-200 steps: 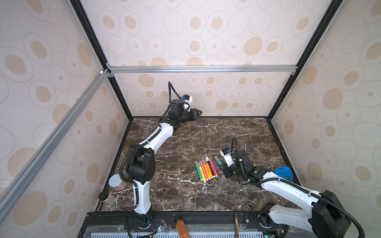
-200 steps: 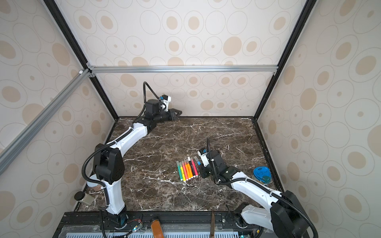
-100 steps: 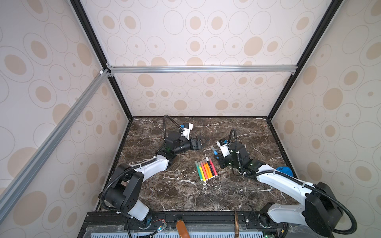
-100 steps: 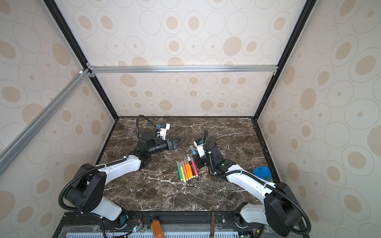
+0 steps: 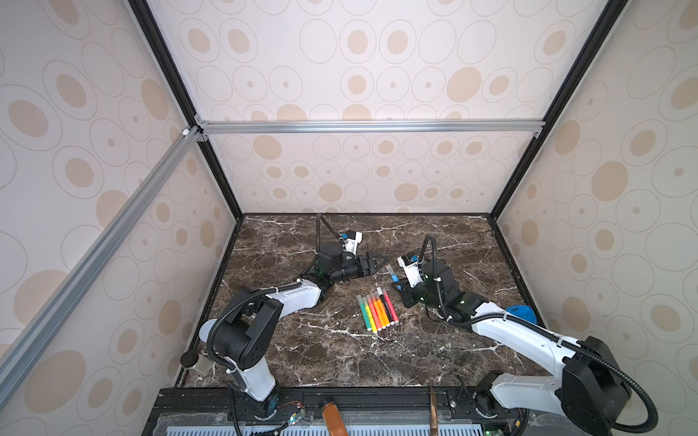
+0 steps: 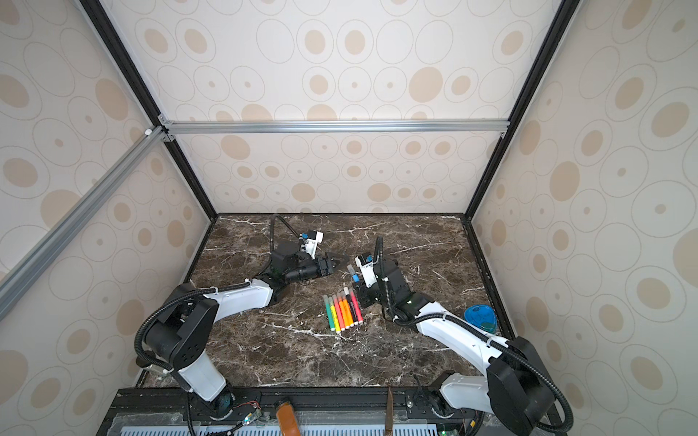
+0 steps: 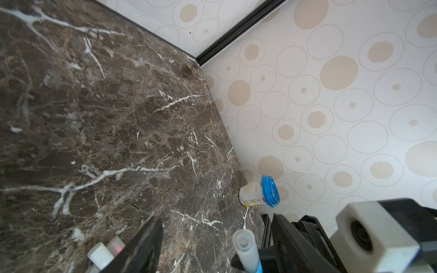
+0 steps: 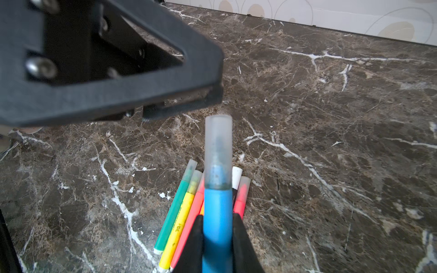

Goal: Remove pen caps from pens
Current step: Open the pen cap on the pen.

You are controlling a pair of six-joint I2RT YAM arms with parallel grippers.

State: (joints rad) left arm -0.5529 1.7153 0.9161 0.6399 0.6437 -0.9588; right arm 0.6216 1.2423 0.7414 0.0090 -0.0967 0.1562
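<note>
Free room and obstacles on the bench (image 5: 340, 362). Both far corners lie bare and passable. At the centre, a flat row of pens (image 5: 377, 313). Just beyond it, the left gripper (image 5: 381, 261) and right gripper (image 5: 399, 284) face each other. The blue pen (image 5: 393, 275) fills the narrow gap between them. A blue-lidded cup (image 5: 521, 313) stands at the right edge.

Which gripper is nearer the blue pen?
Right. The right gripper is shut on the blue pen; the left gripper is open, close to its capped end, not gripping it.
</note>
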